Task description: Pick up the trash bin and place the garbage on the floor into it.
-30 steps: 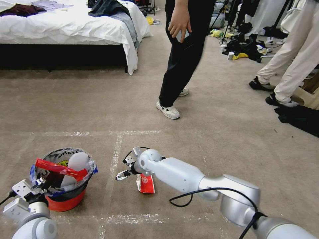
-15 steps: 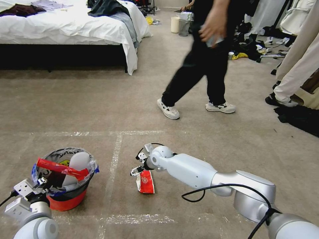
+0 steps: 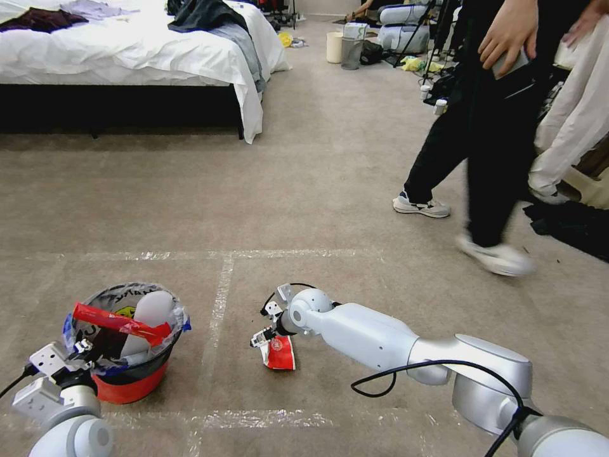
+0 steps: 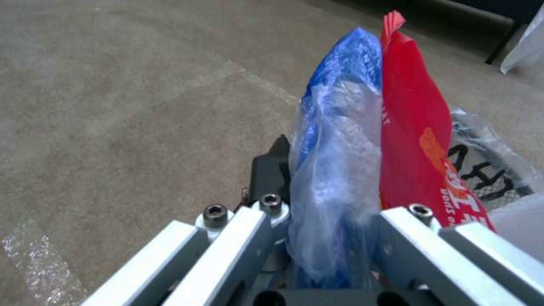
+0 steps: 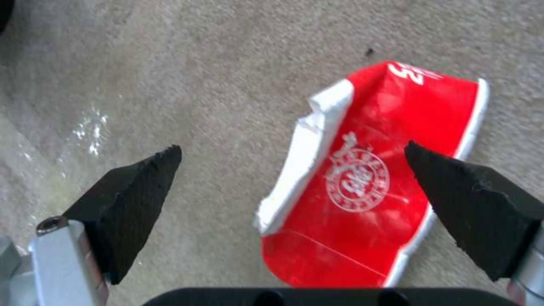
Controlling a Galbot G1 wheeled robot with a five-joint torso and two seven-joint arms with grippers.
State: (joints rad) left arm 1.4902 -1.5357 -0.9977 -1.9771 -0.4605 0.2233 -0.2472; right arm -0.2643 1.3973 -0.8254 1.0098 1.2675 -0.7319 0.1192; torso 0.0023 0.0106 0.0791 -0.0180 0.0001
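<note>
The trash bin [image 3: 130,381], a small red bucket with a clear, blue-edged bag, stands on the carpet at the lower left. In it lie a long red wrapper [image 3: 117,322] and a white foam piece [image 3: 147,317]. My left gripper [image 3: 77,351] is shut on the bin's near rim; the left wrist view shows the blue bag edge [image 4: 340,127] pinched between its fingers, with the red wrapper [image 4: 416,140] beside it. A piece of garbage, a flat red-and-white wrapper [image 3: 280,353], lies on the floor. My right gripper [image 3: 261,336] hovers open just over this wrapper [image 5: 368,187], one fingertip on each side.
White tape lines [image 3: 219,298] mark the carpet. A bed [image 3: 139,51] stands at the back left. A person's legs [image 3: 482,158] cross at the right, near dark clothes [image 3: 571,228] on the floor. A white bucket [image 3: 333,47] and grey bin [image 3: 350,52] stand far back.
My right gripper has moved right and down, from beside the red-and-white wrapper to just over it. The person has walked from the middle to the right. The bin and left gripper have moved slightly to the right.
</note>
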